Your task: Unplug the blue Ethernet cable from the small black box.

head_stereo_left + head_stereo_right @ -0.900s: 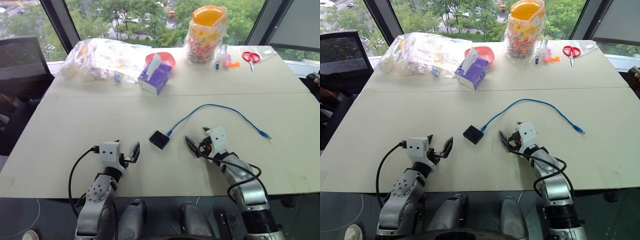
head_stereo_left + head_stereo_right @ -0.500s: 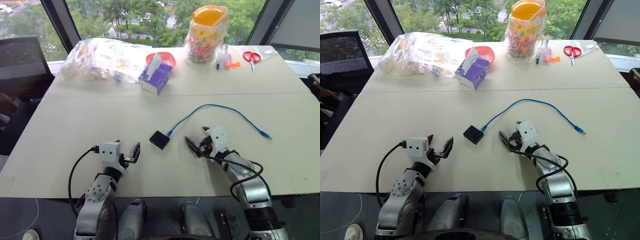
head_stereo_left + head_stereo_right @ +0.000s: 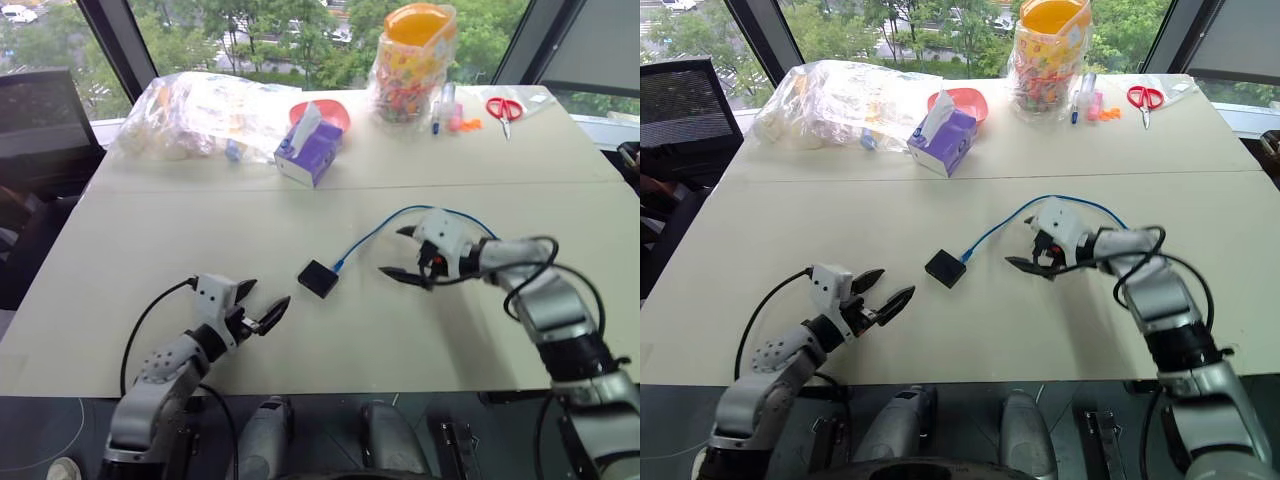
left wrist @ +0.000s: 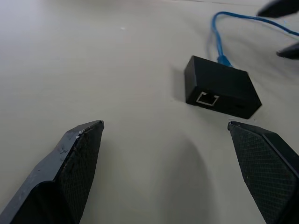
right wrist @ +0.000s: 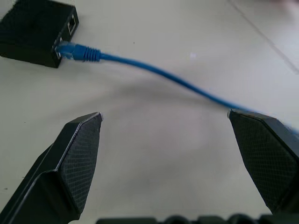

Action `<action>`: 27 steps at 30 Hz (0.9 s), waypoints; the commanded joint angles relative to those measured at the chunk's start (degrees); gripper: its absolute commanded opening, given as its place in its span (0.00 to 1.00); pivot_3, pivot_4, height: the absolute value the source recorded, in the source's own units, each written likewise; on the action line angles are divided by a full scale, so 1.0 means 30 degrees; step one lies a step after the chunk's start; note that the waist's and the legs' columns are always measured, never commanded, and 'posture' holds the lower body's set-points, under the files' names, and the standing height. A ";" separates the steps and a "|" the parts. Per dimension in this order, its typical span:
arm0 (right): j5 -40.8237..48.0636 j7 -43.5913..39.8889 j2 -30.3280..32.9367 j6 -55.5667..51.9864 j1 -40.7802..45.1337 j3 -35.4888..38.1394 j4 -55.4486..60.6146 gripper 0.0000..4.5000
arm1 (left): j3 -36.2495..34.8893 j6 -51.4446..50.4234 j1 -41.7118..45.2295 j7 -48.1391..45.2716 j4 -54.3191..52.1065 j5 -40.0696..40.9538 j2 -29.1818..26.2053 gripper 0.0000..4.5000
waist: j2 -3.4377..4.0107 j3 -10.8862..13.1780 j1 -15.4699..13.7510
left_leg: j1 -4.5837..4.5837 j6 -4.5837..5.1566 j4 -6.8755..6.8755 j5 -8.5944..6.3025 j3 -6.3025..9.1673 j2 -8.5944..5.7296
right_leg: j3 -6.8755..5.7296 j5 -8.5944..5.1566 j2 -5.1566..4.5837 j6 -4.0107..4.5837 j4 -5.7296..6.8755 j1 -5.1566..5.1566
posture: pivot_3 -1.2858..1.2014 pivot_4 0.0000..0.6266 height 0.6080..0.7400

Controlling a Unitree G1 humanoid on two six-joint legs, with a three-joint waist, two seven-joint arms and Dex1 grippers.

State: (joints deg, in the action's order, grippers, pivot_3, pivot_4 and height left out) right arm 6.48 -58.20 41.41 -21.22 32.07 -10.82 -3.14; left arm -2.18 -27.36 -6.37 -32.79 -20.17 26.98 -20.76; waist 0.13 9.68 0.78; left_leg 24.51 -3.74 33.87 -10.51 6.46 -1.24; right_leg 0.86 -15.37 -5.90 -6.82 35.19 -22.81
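Mid-tabletop, head view: right gripper [image 3: 405, 252] swung up over blue Ethernet cable [image 3: 372, 233], spread, empty. Left wrist: small black box [image 4: 221, 87] beyond parted left gripper [image 4: 180, 154]. Right wrist: cable, plugged in, between fingers.

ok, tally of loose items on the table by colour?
Blue: 1, the blue Ethernet cable
Black: 1, the small black box
Purple: 1, tissue box
Red: 2, scissors, bowl
Orange-lidded: 1, jar
Clear: 1, plastic bag
Total: 7, leaving out the small bits beside the jar.
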 commanded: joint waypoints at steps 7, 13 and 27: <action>-0.3334 -0.5919 -0.1613 0.6730 0.7049 -0.4841 -0.6891 1.00 | -0.1169 -0.2742 0.1265 -0.2379 -0.0798 0.2847 -0.2936 0.99 | -0.0054 0.0278 0.0078 | 0.0004 0.0003 -0.0032 0.0001 -0.0001 0.0000 | 0.0003 -0.0014 0.0011 -0.0062 0.0062 -0.0037 | 0.52 0.24 0.90; -0.5713 -0.6407 -0.3835 1.1679 0.9920 -0.6626 -1.1787 1.00 | -0.1768 -0.2336 0.1684 -0.1985 -0.0983 0.2682 -0.2964 0.99 | -0.0100 0.0353 0.0118 | 0.0003 -0.0069 -0.0046 0.0044 0.0001 0.0002 | 0.0012 0.0014 0.0020 -0.0127 0.0163 -0.0089 | 0.52 0.24 0.90; -0.9100 -0.6922 -0.7901 1.6780 1.4315 -0.8029 -2.0512 1.00 | -0.3251 -0.1740 0.1043 -0.1703 -0.1556 0.2091 -0.4157 0.99 | -0.0155 0.0395 0.0600 | -0.0046 -0.0224 -0.0065 0.0143 0.0049 0.0051 | 0.0035 0.0003 0.0098 -0.0067 0.0361 -0.0147 | 0.52 0.24 0.90</action>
State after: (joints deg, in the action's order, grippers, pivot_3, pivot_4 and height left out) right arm -19.58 -78.17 18.32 28.38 73.43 -34.50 -62.94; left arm -10.53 -34.12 -3.42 -37.64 -22.93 33.71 -32.43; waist -0.33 10.86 2.57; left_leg 24.37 -4.42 33.67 -10.07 6.61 -1.09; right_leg 0.97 -15.33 -5.59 -7.07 36.28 -23.26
